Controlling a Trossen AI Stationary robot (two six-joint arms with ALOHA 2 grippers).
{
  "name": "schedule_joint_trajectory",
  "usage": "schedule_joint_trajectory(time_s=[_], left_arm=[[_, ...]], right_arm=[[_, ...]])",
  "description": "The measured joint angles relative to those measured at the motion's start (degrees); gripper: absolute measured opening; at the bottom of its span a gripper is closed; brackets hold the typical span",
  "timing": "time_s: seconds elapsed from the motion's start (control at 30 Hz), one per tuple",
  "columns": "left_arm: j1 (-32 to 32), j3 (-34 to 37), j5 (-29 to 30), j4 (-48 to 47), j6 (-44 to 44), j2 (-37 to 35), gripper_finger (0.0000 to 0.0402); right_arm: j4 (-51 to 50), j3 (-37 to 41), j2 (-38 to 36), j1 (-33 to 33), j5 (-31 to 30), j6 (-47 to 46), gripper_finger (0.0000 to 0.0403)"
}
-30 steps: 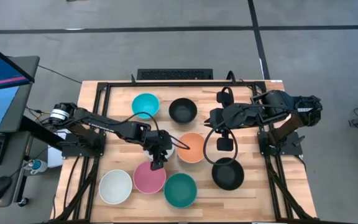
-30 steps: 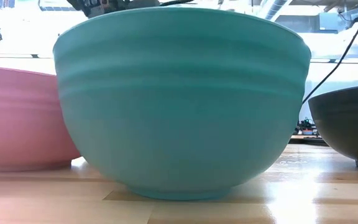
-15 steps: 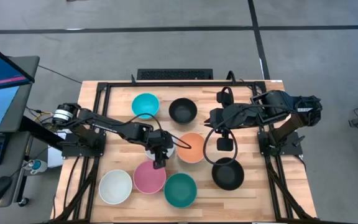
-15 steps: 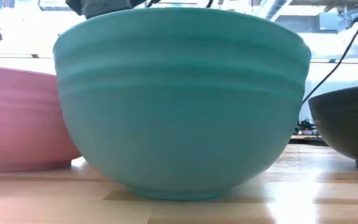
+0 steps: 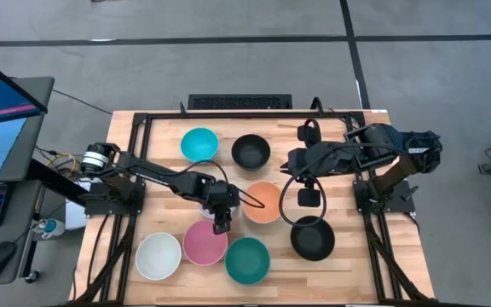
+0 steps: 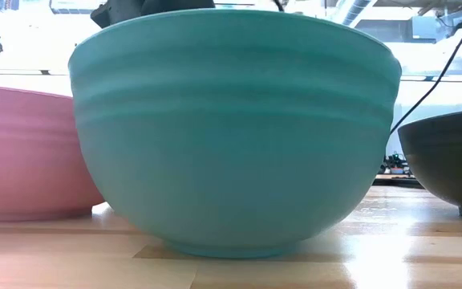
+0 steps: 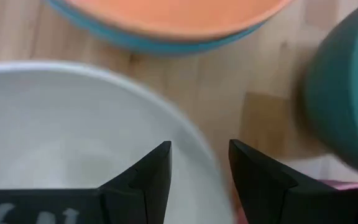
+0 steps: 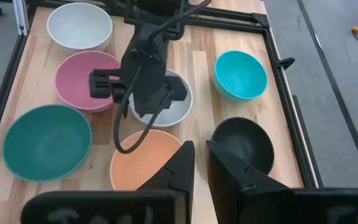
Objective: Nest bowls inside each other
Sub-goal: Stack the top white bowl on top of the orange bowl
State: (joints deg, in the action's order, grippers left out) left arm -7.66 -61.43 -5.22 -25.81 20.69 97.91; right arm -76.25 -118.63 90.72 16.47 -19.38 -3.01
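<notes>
My left gripper [image 5: 221, 225] [image 7: 199, 149] hangs open over a white bowl [image 8: 180, 103] in the table's middle. One finger [image 7: 157, 168] stands above the bowl's inside and the other [image 7: 253, 174] outside its rim [image 7: 191, 134]; I cannot tell whether either touches. Beside it an orange bowl [image 5: 263, 202] sits nested in a cyan one [image 7: 166, 46]. A pink bowl [image 5: 205, 244], a teal bowl [image 5: 247, 260], a second white bowl [image 5: 158, 256], two black bowls [image 5: 251, 152] [image 5: 312, 238] and a cyan bowl [image 5: 199, 144] stand singly. My right gripper [image 5: 291, 163] [image 8: 201, 152] waits above the table, fingers almost together, holding nothing.
A black metal frame [image 5: 143, 119] runs around the wooden table top. The right arm's cable loops [image 5: 301, 198] over the table beside the orange bowl. In the low view the teal bowl [image 6: 231, 136] fills the middle, with the pink one [image 6: 22, 152] and a black one [image 6: 447, 160] at its sides.
My left arm has reached a little farther toward the table's right, carrying its gripper slightly that way over the white bowl. The bowls have stayed in place.
</notes>
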Motion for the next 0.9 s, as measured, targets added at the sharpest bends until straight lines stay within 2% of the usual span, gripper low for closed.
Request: schedule_joint_trajectory(time_s=[0.1, 0.27, 0.4, 0.6, 0.77, 0.9], left_arm=[[0.06, -0.02, 2.55, -0.1, 0.02, 0.26, 0.0121], [0.67, -0.11, 3.93, -0.34, -0.02, 0.19, 0.0018], [0.9, -2.2, 5.02, -2.25, -0.99, -0.1, 0.0007], [0.29, -13.35, 7.68, -14.57, -5.53, -0.22, 0.0001], [-0.68, -21.66, 9.21, -17.85, -7.62, -0.22, 0.0], [-1.24, -25.71, 9.25, -17.79, -7.56, -0.24, 0.0]], right_arm=[[-0.03, 0.0, 0.0, 0.0, 0.0, -0.02, 0.0064], [-0.02, 0.0, 0.0, 0.0, -0.03, -0.02, 0.0064], [-0.25, 0.0, 0.0, 0.0, -0.02, -0.1, 0.0064], [-5.72, 0.0, 0.0, 0.0, -0.27, -3.44, 0.0064], [-6.88, 0.0, 0.0, 0.55, -0.44, -4.5, 0.0064], [-7.59, 0.0, -0.06, 0.79, -1.31, -4.52, 0.0064]])
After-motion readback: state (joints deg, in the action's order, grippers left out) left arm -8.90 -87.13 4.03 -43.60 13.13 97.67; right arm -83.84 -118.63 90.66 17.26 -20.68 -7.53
